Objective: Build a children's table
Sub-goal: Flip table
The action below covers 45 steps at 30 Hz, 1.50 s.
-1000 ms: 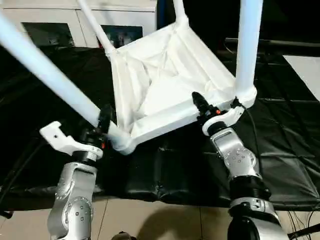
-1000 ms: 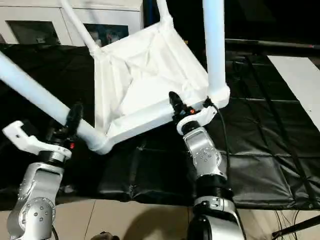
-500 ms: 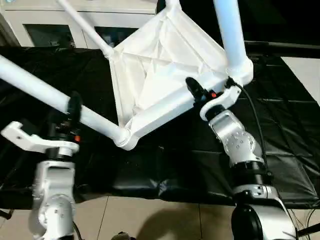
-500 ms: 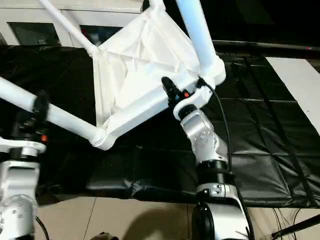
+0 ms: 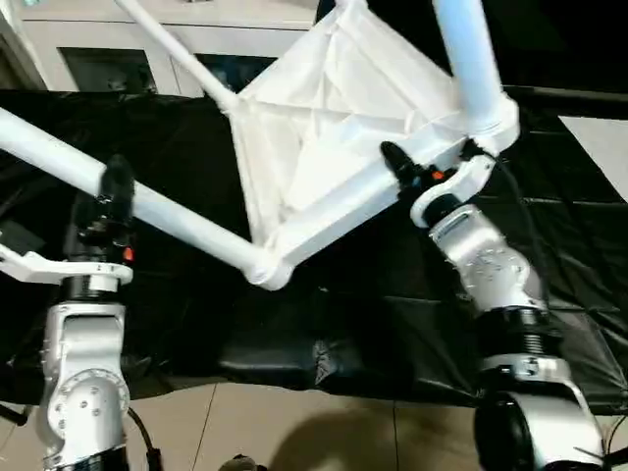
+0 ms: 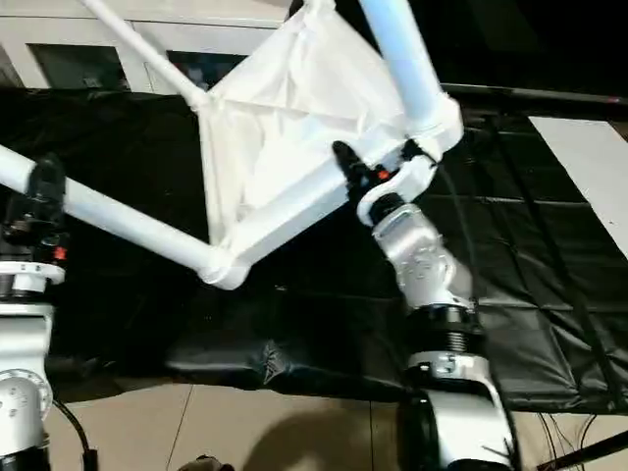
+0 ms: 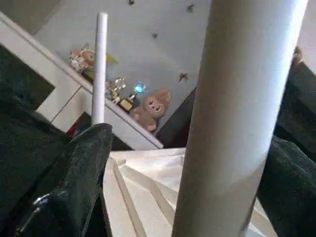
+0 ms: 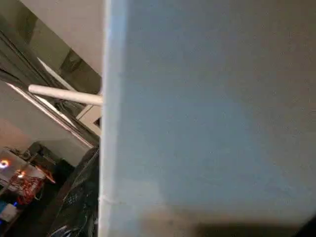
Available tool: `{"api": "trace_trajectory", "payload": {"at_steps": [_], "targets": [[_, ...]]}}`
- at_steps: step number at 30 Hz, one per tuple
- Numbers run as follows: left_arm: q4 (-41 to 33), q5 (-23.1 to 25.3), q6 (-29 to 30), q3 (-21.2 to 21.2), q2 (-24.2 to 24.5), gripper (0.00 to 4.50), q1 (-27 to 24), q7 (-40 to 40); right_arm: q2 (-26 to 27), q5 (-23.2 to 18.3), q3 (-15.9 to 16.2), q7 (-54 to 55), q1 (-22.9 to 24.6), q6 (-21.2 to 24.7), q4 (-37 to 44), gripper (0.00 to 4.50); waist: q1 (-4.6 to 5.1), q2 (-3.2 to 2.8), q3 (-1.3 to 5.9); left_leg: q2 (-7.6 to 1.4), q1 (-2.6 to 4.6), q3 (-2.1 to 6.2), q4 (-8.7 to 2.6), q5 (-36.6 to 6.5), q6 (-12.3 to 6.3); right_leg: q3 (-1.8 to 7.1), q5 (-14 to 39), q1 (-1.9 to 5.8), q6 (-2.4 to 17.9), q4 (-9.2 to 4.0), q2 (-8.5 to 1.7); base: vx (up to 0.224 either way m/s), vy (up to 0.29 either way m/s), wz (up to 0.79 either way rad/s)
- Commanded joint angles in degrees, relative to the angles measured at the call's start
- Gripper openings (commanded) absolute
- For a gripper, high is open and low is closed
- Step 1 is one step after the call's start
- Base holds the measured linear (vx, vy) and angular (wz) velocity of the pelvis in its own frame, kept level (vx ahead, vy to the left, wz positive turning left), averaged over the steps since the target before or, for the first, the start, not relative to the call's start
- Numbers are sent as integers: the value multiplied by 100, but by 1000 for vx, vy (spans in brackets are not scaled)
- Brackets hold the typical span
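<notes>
The children's table is tipped up on edge, its ribbed underside (image 5: 324,128) facing me and one corner socket (image 5: 267,270) low over the black mat. Three white legs show: one running out to the left (image 5: 186,224), one rising at the right (image 5: 471,59), one at the back (image 5: 177,49). My left gripper (image 5: 103,191) stands open around the left leg, well away from the socket. In the left wrist view the leg (image 7: 237,123) passes between the two black fingers (image 7: 74,182) with a gap. My right gripper (image 5: 417,177) is shut on the tabletop's rim beside the right leg's corner.
A white cabinet with glass doors (image 5: 108,64) stands behind. A black padded mat (image 5: 392,324) covers the ground, with tiled floor (image 5: 294,422) at its near edge. A flat white board (image 5: 601,132) lies at the right.
My left gripper has slid outward along the left leg, away from the corner socket, and opened a little wider. The right gripper keeps its hold while the table's right side lifts; the view has shifted.
</notes>
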State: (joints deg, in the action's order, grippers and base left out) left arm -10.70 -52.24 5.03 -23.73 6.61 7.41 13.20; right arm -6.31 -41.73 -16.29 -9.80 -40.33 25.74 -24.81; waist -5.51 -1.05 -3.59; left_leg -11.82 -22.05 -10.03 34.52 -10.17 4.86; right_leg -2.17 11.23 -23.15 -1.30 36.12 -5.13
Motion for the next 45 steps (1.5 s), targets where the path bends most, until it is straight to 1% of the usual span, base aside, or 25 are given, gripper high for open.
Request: {"api": "trace_trajectory", "payload": {"at_steps": [1, 6, 7, 9, 10, 11, 12, 13, 14, 16, 17, 20, 22, 24, 27, 28, 29, 30, 32, 33, 34, 38, 41, 43, 45], "targets": [[382, -335, -574, -1676, 191, 450, -176, -531, -967, 349, -817, 187, 341, -193, 209, 201, 36, 91, 361, -23, 124, -68, -390, -1000, 133, 156, 1009, 190, 601, -432, -97, 0, 0, 0], [477, -672, -589, -1902, 359, 450, -115, -587, -1269, 299, -918, 142, 483, -36, 319, 201, 31, 92, 337, -6, 118, -61, -410, -1167, 248, 150, 1296, 184, 460, -466, -93, 0, 0, 0], [477, -672, -589, -1902, 359, 450, -115, -587, -1269, 299, -918, 142, 483, -36, 319, 201, 23, 86, 331, -9, 146, -60, -418, -1332, 293, 155, 1445, 168, 426, -493, -91, 0, 0, 0], [500, -986, -595, -2046, 378, 450, -69, -638, -1426, 288, -1004, 123, 582, -15, 323, 201, -10, 88, 350, 2, 212, -79, -397, -1435, 310, 172, 1275, 150, 336, -502, -41, 0, 0, 0], [500, -986, -595, -2046, 378, 450, -69, -638, -1426, 288, -1004, 123, 582, -15, 323, 199, -10, 103, 364, 4, 187, -74, -389, -1359, 282, 174, 1128, 182, 340, -483, -42, 28, 17, 19], [512, -1142, -616, -2093, 390, 450, -53, -663, -1497, 254, -1025, 144, 625, 5, 335, 197, -60, 114, 377, -25, 192, -85, -390, -1201, 200, 171, 829, 159, 447, -472, -41, 0, 0, 0], [512, -1142, -616, -2093, 390, 450, -53, -663, -1497, 254, -1025, 144, 625, 5, 335, 197, -76, 101, 374, -26, 202, -88, -394, -1265, 209, 167, 876, 142, 516, -470, -47, 0, 0, 0], [604, -1390, -633, -2245, 458, 450, -11, -659, -1695, 178, -1059, 142, 739, 90, 383, 197, -68, 107, 355, -18, 182, -82, -410, -1434, 248, 157, 1103, 142, 567, -472, -51, 0, 0, 0], [604, -1390, -633, -2245, 458, 450, -11, -659, -1695, 178, -1059, 142, 739, 90, 383, 197, -63, 112, 346, -21, 175, -78, -422, -1520, 263, 158, 1231, 142, 564, -482, -60, 0, 0, 0], [621, -1394, -581, -2268, 495, 450, -32, -587, -1785, 135, -1040, 120, 795, 144, 434, 197, -33, 122, 323, -16, 142, -51, -450, -1730, 322, 147, 1604, 164, 443, -505, -79, 0, 0, 0], [616, -1352, -545, -2239, 512, 450, -53, -548, -1814, 134, -1013, 87, 803, 164, 459, 197, 14, 157, 314, -1, 89, -38, -461, -1742, 320, 147, 1852, 195, 244, -532, -94, 0, 0, 0], [620, -1079, -445, -2133, 623, 450, -89, -379, -1913, 231, -938, -69, 791, 216, 500, 197, 84, 172, 322, 3, 86, -39, -449, -1711, 294, 155, 2007, 171, 124, -564, -94, 0, 0, 0], [596, -482, -325, -1777, 934, 450, -269, -14, -1978, 299, -872, -223, 749, 269, 534, 197, 130, 182, 331, -1, 44, -24, -452, -1513, 249, 153, 1891, 178, 34, -550, -89, 0, 0, 0], [544, 37, -270, -1416, 1222, 450, -410, 277, -2041, 366, -778, -377, 716, 335, 594, 197, 166, 182, 322, -10, 65, -24, -455, -1522, 231, 153, 1837, 155, 46, -549, -73, 0, 0, 0], [523, 190, -293, -1298, 1319, 450, -448, 395, -2062, 394, -743, -430, 707, 362, 622, 197, 204, 177, 328, -11, 62, -31, -452, -1456, 219, 156, 1619, 163, 233, -529, -77, 0, 0, 0], [467, 477, -219, -1053, 1670, 450, -473, 499, -2178, 496, -550, -449, 662, 380, 692, 197, 221, 179, 338, -13, 52, -34, -443, -1311, 197, 156, 1325, 180, 380, -489, -71, 0, 0, 0], [256, 741, -59, -794, 2075, 450, -423, 562, -2287, 620, -354, -450, 579, 390, 772, 197, 226, 192, 343, -15, 55, -36, -441, -1282, 169, 157, 1273, 182, 387, -493, -63, 0, 0, 0], [256, 741, -59, -794, 2075, 450, -423, 562, -2287, 620, -354, -450, 579, 390, 772, 197, 212, 151, 350, -17, 92, -32, -432, -1265, 161, 158, 1195, 163, 418, -462, -52, 0, 0, 0], [-203, 800, 359, -490, 2526, 450, -274, 705, -2399, 823, -117, -433, 447, 413, 873, 197, 232, 185, 322, -21, 76, -39, -441, -1270, 187, 161, 1157, 172, 518, -457, -47, 0, 0, 0], [-211, 803, 371, -481, 2537, 450, -273, 708, -2400, 828, -114, -430, 445, 413, 874, 197, 214, 175, 326, -20, 106, -49, -433, -1271, 228, 173, 1175, 158, 583, -439, -54, 0, 0, 0], [-515, 944, 791, -137, 2886, 450, -218, 801, -2416, 994, 21, -322, 375, 452, 960, 197, 215, 183, 307, -21, 114, -60, -439, -1314, 236, 181, 1216, 138, 628, -441, -45, 0, 0, 0], [-892, 1476, 1330, 414, 3410, 450, -101, 829, -2384, 1305, 215, 63, 287, 560, 1152, 197, 222, 202, 287, -20, 130, -76, -444, -1466, 288, 209, 1485, 112, 544, -461, -45, 0, 0, 0], [-1020, 1517, 1540, 595, 3608, 450, -25, 794, -2361, 1424, 336, 321, 295, 620, 1279, 196, 202, 172, 286, -15, 166, -79, -442, -1619, 405, 224, 1628, 69, 489, -476, -34, 0, 0, 0], [-1132, 1457, 1732, 693, 3711, 450, 11, 746, -2316, 1476, 417, 428, 326, 701, 1391, 196, 204, 175, 281, -16, 174, -71, -453, -1742, 470, 225, 1630, 58, 501, -472, -25, 0, 0, 0], [-1366, 1570, 2038, 971, 3899, 450, 16, 843, -2146, 1602, 553, 536, 435, 892, 1670, 196, 194, 177, 274, -16, 181, -62, -465, -1852, 527, 231, 1640, 42, 479, -469, -15, 0, 0, 0]]}}
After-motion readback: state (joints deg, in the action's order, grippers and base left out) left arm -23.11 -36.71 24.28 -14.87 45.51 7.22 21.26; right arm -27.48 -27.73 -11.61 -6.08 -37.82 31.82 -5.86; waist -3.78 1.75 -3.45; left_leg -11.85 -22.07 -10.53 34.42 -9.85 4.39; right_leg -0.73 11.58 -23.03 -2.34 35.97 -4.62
